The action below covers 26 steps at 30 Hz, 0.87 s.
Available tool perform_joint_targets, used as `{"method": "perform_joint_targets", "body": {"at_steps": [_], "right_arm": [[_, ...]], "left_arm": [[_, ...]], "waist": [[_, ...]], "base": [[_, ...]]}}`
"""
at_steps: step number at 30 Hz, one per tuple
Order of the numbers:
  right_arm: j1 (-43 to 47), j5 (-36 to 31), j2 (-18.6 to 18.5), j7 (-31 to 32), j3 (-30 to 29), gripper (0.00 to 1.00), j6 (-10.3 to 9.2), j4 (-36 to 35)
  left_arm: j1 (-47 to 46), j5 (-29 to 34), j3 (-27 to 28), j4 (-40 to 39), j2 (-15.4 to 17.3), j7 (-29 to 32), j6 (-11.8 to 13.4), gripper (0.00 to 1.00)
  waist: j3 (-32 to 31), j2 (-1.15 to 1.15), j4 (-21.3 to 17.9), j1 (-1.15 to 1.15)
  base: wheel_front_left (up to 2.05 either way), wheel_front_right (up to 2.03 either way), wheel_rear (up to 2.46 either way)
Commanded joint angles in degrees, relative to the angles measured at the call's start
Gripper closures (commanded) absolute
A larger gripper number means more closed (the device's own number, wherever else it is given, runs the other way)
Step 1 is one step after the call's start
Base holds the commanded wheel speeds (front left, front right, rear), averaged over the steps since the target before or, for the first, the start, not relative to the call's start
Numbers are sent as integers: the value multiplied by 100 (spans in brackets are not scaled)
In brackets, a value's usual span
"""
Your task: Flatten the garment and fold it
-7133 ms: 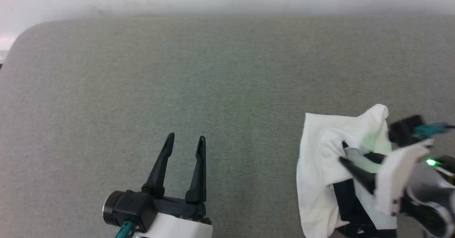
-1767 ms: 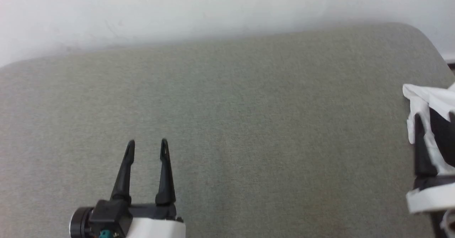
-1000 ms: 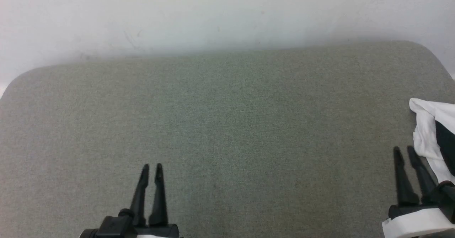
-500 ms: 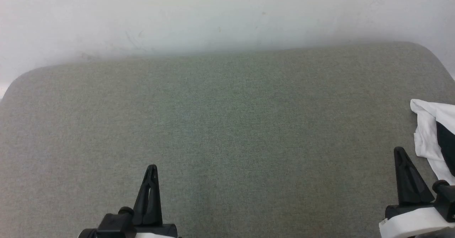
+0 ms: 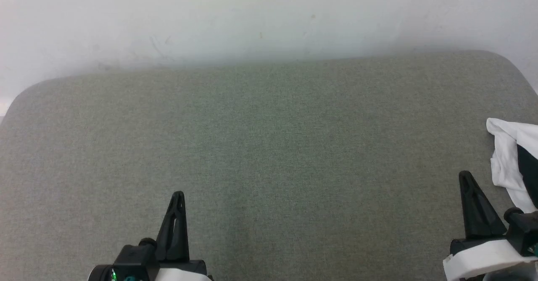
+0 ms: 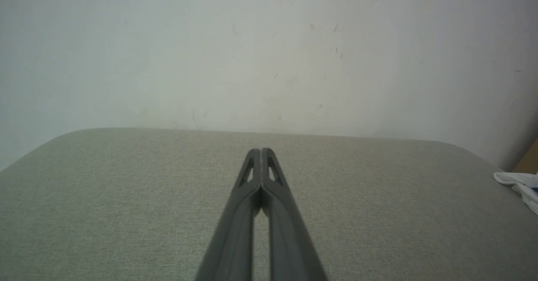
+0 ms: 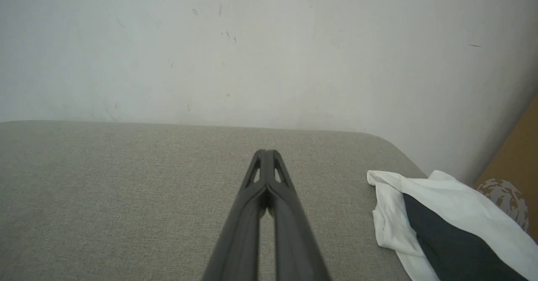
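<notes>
At the bottom of the head view, the left gripper [image 5: 178, 195] is seen at the lower left, its two dark fingers pressed together into one point, with nothing held between them. At the lower right, the right gripper [image 5: 463, 175] is likewise clenched on nothing, fingers pointing up the view. In each wrist view the fingers are shown meeting at the tips, with a narrow slit left between them lower down. Both grippers are held over a grey-green fabric surface [image 5: 269, 146] with rounded far corners. The garment [image 5: 502, 159] is found at the right edge of this surface, just beside and a little beyond the right gripper, whose fingers are apart from the cloth; it lies well apart from the left gripper. It is bunched in a crumpled heap of white cloth with a black panel showing, and part of it is cut off by the frame. Beyond it, in the right wrist view, a brown board [image 7: 510, 167] with a mottled pale patch is seen. Farthest off, a plain white wall [image 5: 269, 16] with faint scuff marks is seen behind the surface
</notes>
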Motion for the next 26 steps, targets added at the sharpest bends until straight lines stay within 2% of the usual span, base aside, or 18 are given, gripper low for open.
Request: {"method": "perform_joint_targets", "body": {"at_steps": [1,26], "right_arm": [[-78,-47,9,36,31,100,-3,37],[-250,-100,18,208,206,100,-6,184]], "left_arm": [[-123,110,54,50,-15,32,-36,100],[-353,300,285,249,-36,325,-239,100]], "waist": [[-2,0,3,0],[-28,0,47,0]], "base": [[0,0,0],[0,0,0]]}}
